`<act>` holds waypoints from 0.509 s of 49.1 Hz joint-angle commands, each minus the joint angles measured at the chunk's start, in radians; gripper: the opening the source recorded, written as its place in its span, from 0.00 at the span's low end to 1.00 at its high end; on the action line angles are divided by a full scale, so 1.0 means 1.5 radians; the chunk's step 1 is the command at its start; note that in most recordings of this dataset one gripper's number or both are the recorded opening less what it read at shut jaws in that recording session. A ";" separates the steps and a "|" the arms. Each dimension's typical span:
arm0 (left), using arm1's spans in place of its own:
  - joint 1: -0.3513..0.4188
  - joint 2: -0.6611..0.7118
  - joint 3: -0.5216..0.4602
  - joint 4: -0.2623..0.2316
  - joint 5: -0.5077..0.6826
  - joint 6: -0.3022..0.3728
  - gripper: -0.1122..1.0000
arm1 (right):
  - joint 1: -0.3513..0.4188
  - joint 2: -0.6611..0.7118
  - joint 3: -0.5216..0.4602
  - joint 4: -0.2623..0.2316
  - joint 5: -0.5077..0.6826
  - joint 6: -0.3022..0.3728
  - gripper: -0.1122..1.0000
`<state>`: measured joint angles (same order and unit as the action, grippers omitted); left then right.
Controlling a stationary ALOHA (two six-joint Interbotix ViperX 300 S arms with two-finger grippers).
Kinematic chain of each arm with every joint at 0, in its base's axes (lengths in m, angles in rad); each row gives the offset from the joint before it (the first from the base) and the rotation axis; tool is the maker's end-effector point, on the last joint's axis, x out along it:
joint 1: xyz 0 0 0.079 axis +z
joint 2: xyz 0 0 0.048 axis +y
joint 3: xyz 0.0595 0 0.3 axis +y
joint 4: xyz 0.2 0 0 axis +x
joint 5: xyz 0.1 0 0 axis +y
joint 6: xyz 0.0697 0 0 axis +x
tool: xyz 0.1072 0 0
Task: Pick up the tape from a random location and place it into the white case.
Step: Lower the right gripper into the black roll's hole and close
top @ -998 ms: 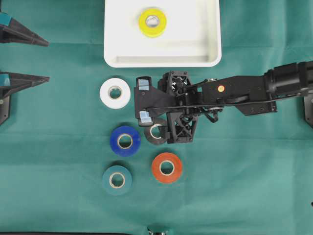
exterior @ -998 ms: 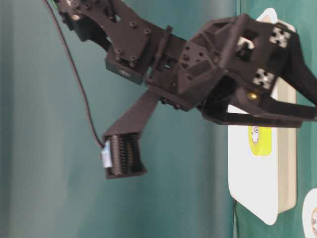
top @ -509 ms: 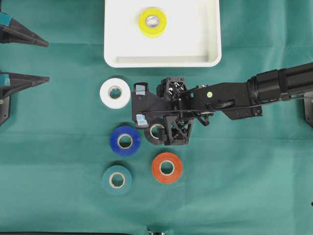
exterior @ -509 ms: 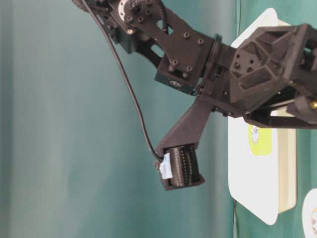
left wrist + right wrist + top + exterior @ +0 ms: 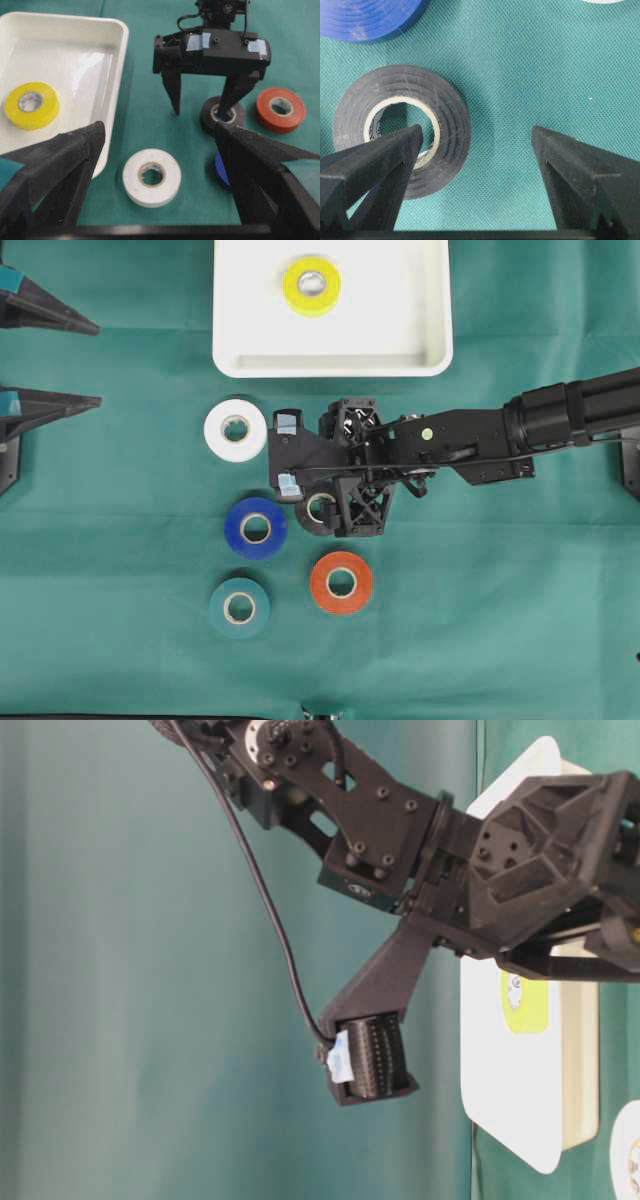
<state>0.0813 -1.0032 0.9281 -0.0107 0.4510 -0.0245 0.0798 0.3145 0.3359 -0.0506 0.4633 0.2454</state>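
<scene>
black tape roll lies flat on the green cloth of the counter, centre of the overhead frame, half tucked under the right end effector. from the right wrist view one finger sits over the roll's hole while the other finger stands off to the right on bare cloth, so the jaws are spread wide with nothing clamped between them. in the left wrist view one finger reaches down into the core of the roll.

around it: blue roll just to the left, nearly touching; orange roll below and slightly right; teal roll lower left; white roll upper left, just beside the end effector's tips.

white case sits at the top centre of the overhead frame, apart from the loose rolls, with a yellow roll lying flat inside, toward its upper middle.

left end effector is parked at the far left edge, fingers well apart, holding nothing, well away from the tapes.

table-level view shows mostly the right arm's dark wrist up close, with the case and yellow roll behind it at the right edge.
</scene>
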 commanded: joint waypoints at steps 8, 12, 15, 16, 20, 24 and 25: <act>-0.002 0.005 -0.007 0.000 -0.003 -0.001 0.99 | 0.000 -0.007 -0.006 0.002 -0.016 0.002 0.90; -0.002 0.005 -0.008 -0.001 -0.003 -0.001 0.99 | 0.000 -0.007 -0.006 0.000 -0.017 0.001 0.77; -0.001 0.005 -0.007 -0.001 -0.004 -0.001 0.99 | -0.001 -0.007 -0.006 0.000 -0.015 0.000 0.65; -0.001 0.005 -0.008 0.000 -0.004 0.000 0.99 | 0.000 -0.007 -0.006 0.000 -0.015 0.000 0.60; -0.001 0.005 -0.007 -0.001 -0.003 -0.001 0.99 | -0.001 -0.007 -0.006 0.000 -0.015 -0.001 0.43; -0.002 0.005 -0.008 0.000 -0.004 -0.001 0.99 | 0.001 -0.007 -0.006 0.000 -0.012 -0.002 0.32; -0.002 0.005 -0.007 0.000 -0.003 -0.001 0.99 | 0.001 -0.007 -0.006 0.001 -0.013 -0.002 0.32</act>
<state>0.0813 -1.0032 0.9281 -0.0107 0.4510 -0.0245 0.0828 0.3206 0.3359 -0.0476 0.4449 0.2439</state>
